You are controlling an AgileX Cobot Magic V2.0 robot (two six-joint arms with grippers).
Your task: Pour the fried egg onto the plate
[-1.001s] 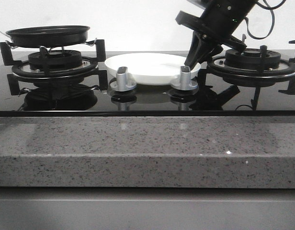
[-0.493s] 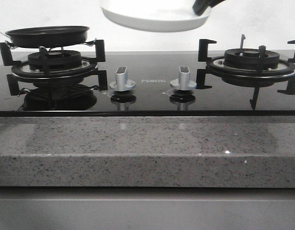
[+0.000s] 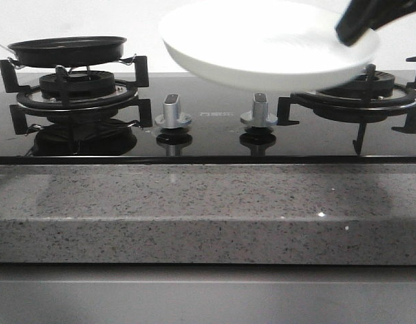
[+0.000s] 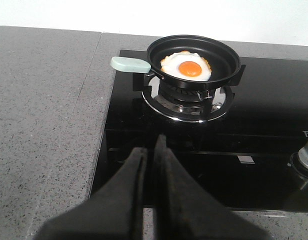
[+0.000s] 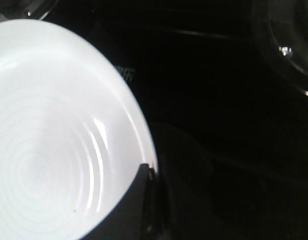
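The white plate (image 3: pixel 262 47) hangs in the air above the stove's knobs, tilted a little. My right gripper (image 3: pixel 356 23) is shut on the plate's right rim. In the right wrist view the plate (image 5: pixel 54 150) is empty, and the gripper (image 5: pixel 151 172) pinches its edge. The fried egg (image 4: pixel 186 67), white with an orange yolk, lies in the black frying pan (image 4: pixel 194 60) on the left burner. The pan (image 3: pixel 67 48) shows edge-on in the front view, where the egg is hidden. My left gripper (image 4: pixel 153 145) is shut and empty above the stove's front left edge, well short of the pan.
The pan has a pale green handle (image 4: pixel 129 64) pointing towards the grey counter. Two silver knobs (image 3: pixel 172 111) (image 3: pixel 260 109) stand on the black glass hob. The right burner grate (image 3: pixel 360 91) is bare. A speckled stone counter edge (image 3: pixel 194 202) runs along the front.
My right gripper lifted the plate off the hob between the burners, high up, and has now brought it lower and nearer the camera. The pan has not moved.
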